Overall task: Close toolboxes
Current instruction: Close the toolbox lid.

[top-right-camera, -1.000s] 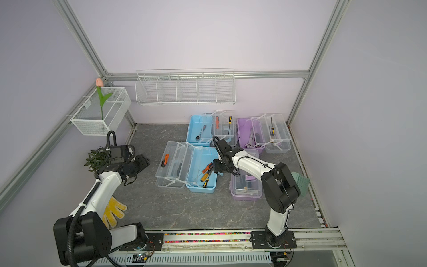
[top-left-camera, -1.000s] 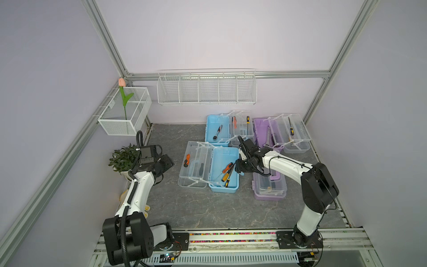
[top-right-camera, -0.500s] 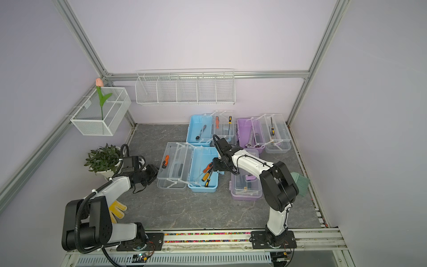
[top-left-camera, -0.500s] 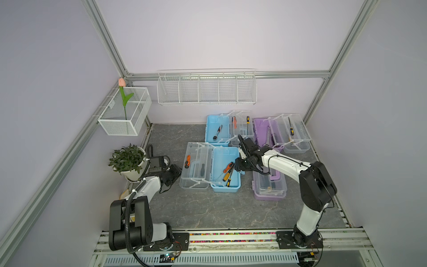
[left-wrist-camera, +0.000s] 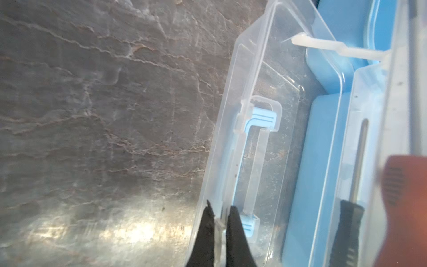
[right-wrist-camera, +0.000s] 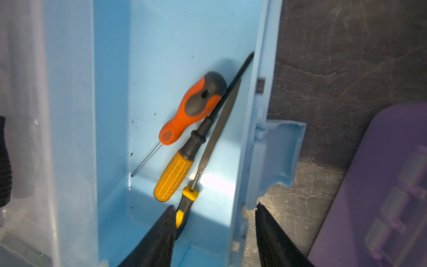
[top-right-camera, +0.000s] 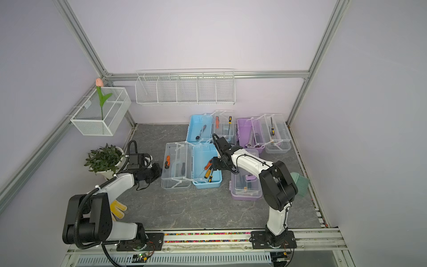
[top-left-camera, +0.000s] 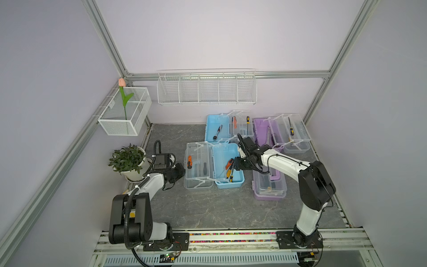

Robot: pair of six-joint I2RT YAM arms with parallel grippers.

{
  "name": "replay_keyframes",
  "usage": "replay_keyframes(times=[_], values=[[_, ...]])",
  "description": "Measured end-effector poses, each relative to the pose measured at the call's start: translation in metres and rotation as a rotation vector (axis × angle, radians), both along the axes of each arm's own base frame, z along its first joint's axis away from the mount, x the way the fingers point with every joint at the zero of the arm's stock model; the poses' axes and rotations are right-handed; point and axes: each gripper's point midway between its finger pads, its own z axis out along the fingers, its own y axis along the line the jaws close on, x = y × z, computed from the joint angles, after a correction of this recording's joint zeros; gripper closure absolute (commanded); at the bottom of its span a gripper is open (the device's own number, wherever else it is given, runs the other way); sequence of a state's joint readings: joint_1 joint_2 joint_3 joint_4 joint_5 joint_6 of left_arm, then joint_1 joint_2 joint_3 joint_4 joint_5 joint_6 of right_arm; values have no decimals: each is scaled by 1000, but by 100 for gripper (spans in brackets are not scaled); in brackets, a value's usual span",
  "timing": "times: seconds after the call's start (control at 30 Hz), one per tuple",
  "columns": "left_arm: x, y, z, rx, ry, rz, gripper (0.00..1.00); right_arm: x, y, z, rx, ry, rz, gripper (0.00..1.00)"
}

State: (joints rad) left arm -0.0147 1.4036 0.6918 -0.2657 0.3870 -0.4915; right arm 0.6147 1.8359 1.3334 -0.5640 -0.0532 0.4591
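While pinching the outer rim of the clear lid [left-wrist-camera: 261,161] with the left fingers [left-wrist-camera: 233,224] shut tight, straddling the right wall of the same front blue toolbox [top-left-camera: 221,157], mid-surface, with the right fingers [right-wrist-camera: 159,238] spread apart: one tip inside beside a yellow-black handle [right-wrist-camera: 188,196], one outside by the latch [right-wrist-camera: 277,150]. Lid flat, toward the left edge. Open along the back edge: back blue toolbox [top-left-camera: 212,122], back purple toolbox [top-left-camera: 258,124]. Shut near the right edge: front purple toolbox [top-left-camera: 269,191]. Bare surface [top-left-camera: 219,212] all along the front edge.
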Motion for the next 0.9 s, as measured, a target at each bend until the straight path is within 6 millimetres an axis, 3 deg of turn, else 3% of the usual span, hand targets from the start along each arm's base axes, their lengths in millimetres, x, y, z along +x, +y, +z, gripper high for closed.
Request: replay_keyframes(times=[0.33,0.53,0.73,0.9], values=[[-4,-2,26,232,46,-73,100,-1,2,1,18,6,18,54],[-5,-1,62,367,26,-108,100,-11,6,-1,39,28,45,61],[-9,6,112,475,-28,-127,100,-32,17,-6,55,40,87,74],[-19,4,127,542,-26,-171,100,-46,35,-5,67,27,132,79]])
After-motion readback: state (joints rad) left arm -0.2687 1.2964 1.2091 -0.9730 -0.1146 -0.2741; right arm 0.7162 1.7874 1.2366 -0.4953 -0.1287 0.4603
